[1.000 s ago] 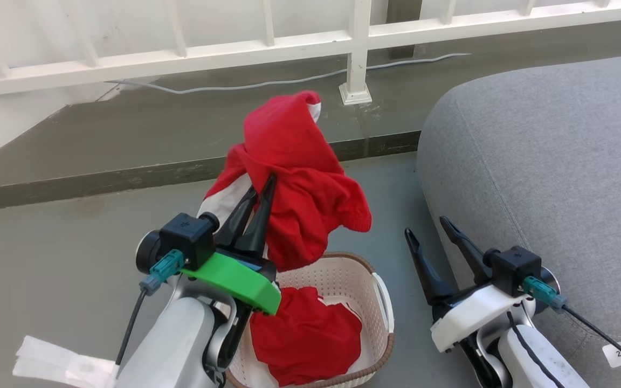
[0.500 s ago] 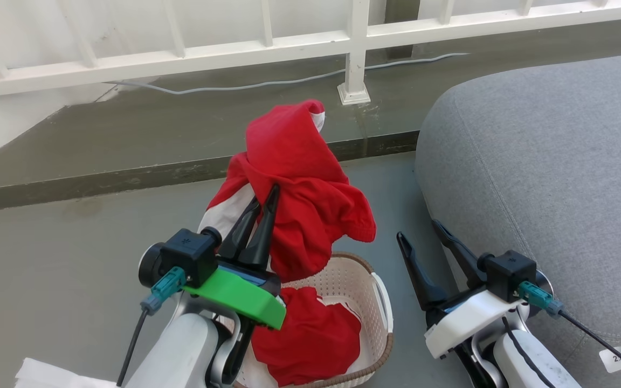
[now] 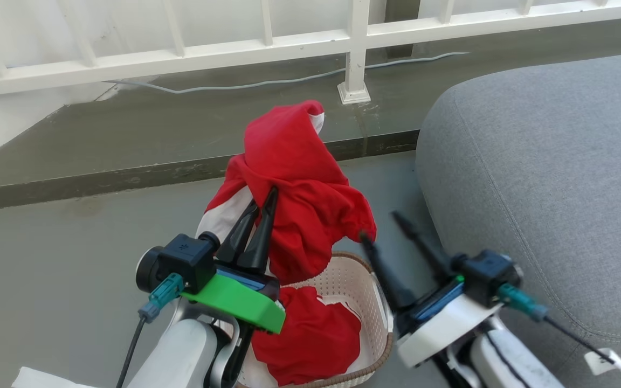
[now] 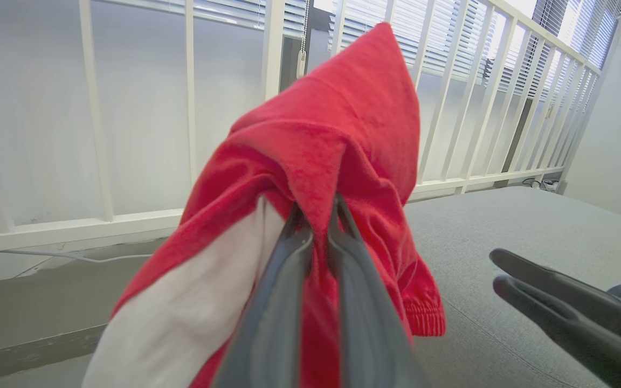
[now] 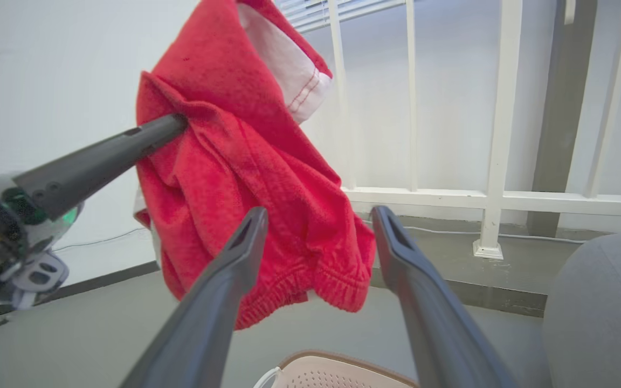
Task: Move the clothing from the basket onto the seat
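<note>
Basket [image 3: 343, 280] holding red garment [image 3: 305, 339], second garment [image 3: 294, 178] lifted

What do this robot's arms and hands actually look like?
The left gripper and right gripper each have two long, tapering dark fingers, a black boxy block and a teal plug trailing a thin black cable. The left wears a bright green plate, the right a white plate. Both forearms are pale and rounded.
</note>
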Controlling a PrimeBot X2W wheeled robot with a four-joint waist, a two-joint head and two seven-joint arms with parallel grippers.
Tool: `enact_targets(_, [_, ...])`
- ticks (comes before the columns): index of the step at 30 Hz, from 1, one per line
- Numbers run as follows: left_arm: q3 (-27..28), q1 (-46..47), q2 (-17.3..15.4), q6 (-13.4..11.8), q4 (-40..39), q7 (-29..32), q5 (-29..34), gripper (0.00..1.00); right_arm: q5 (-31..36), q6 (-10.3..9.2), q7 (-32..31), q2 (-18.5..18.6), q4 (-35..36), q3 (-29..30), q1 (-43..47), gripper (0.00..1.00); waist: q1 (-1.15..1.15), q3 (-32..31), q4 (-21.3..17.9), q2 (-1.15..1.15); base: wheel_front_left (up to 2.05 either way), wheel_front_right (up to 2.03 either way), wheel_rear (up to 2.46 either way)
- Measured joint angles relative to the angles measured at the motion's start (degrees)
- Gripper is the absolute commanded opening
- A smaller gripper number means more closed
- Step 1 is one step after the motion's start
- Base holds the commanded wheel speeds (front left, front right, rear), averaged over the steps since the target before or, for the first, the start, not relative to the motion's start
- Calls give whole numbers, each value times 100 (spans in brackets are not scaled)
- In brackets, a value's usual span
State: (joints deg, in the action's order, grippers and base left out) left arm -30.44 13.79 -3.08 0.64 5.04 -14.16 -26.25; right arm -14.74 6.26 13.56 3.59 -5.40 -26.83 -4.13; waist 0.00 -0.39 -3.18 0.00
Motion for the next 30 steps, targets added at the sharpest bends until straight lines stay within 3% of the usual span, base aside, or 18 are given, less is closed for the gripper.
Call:
enact_targets(10, [-81,-23,-9,-25,-177,59,18,0,-211,80,-269,-3,389,-977,-37,100,0,5,17,0,0,0,0])
enact_targets(22, [-309,-29,-3,-14,-376,153,18,0,-89,80,-327,3,11,-1145,-661,100,0,53,187,0,0,0,0])
enact_targets(23, [-309,-29,-3,-14,-383,153,18,0,-92,80,-326,4,-47,-1184,-706,81,0,60,197,0,0,0,0])
enact_targets(24, [-311,-30,-3,-14,-390,153,16,0,-96,80,-327,0,-88,-1203,-738,30,0,67,204,0,0,0,0])
enact_targets(25, [-314,-30,-4,-14,-400,153,16,0,-96,80,-327,1,-137,-1217,-760,0,0,72,211,0,0,0,0])
enact_targets(30, [-355,-31,-3,-14,-436,160,16,0,-157,80,-326,2,-324,-1220,-859,0,0,99,237,0,0,0,0])
